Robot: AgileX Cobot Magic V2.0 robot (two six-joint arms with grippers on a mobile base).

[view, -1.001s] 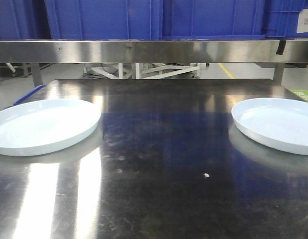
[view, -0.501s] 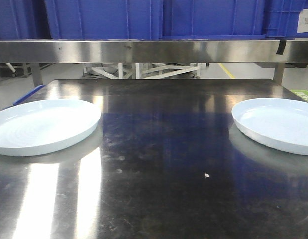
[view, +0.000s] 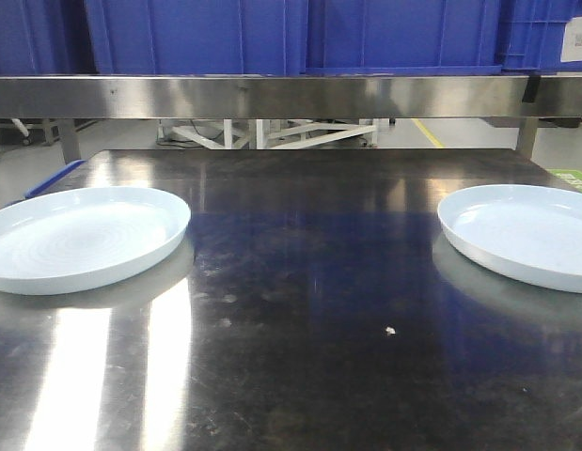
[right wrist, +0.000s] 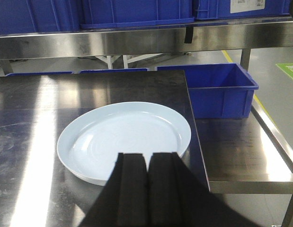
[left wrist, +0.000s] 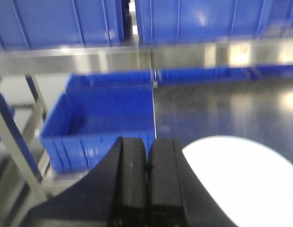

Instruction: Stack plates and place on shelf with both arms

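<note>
While both plates lie on the tabletop (view: pixel 309 310) exactly where they lay a second ago, well apart and unstacked, my left pincer (left wrist: pixel 147 142) is pressed together on nothing, with the left plate (left wrist: pixel 241 182) just ahead and to its right. My right pincer (right wrist: pixel 147 156) is likewise closed and empty, the right plate (right wrist: pixel 125 135) straight ahead of it. Beyond both runs the shelf (right wrist: pixel 137 40), carrying blue crates (right wrist: pixel 137 12).
</note>
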